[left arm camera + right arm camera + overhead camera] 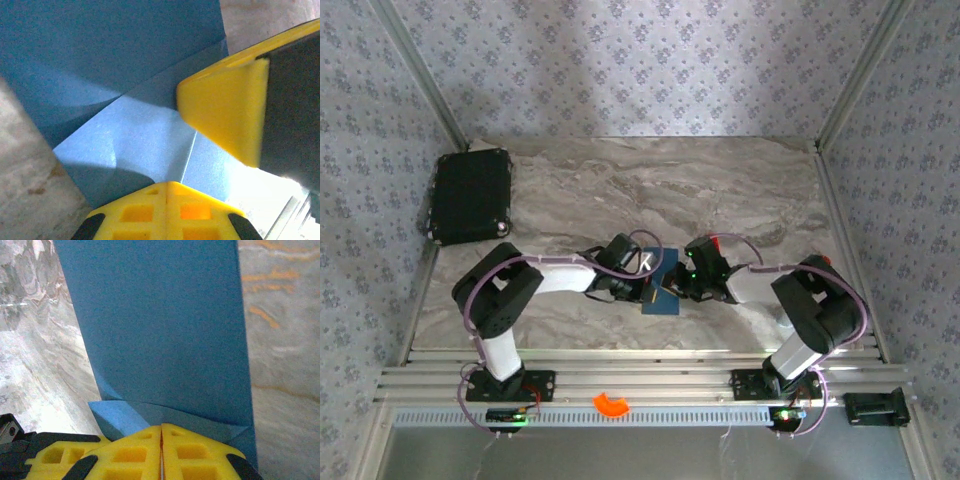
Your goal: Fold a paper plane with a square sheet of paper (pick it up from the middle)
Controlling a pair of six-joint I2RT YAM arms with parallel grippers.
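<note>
**Both grippers closed over the blue sheet at mid-table**

My left gripper point(166, 200) has its yellow fingers pressed together with no gap between them, tips down on the square sheet of paper point(140, 135). My right gripper point(161, 440) is likewise closed, its two fingers meeting along a thin seam over the middle of the same sheet. I cannot tell whether either pair has a layer of paper pinched or is only bearing down on it.

The sheet lies on the marble table point(740, 190), in the middle of its near half, between my two wrists. Its near end is folded: a lighter flap with a crease shows in my left wrist view, and small turned-in corners show just ahead of my right fingers. The rest runs flat away from the right gripper.

One right finger point(225, 115) crowds in close from the side in my left wrist view, hiding part of the paper there.

A black case point(470, 197) sits at the far left corner, well apart. An orange curved piece point(612, 404) lies on the rail between my bases.
</note>
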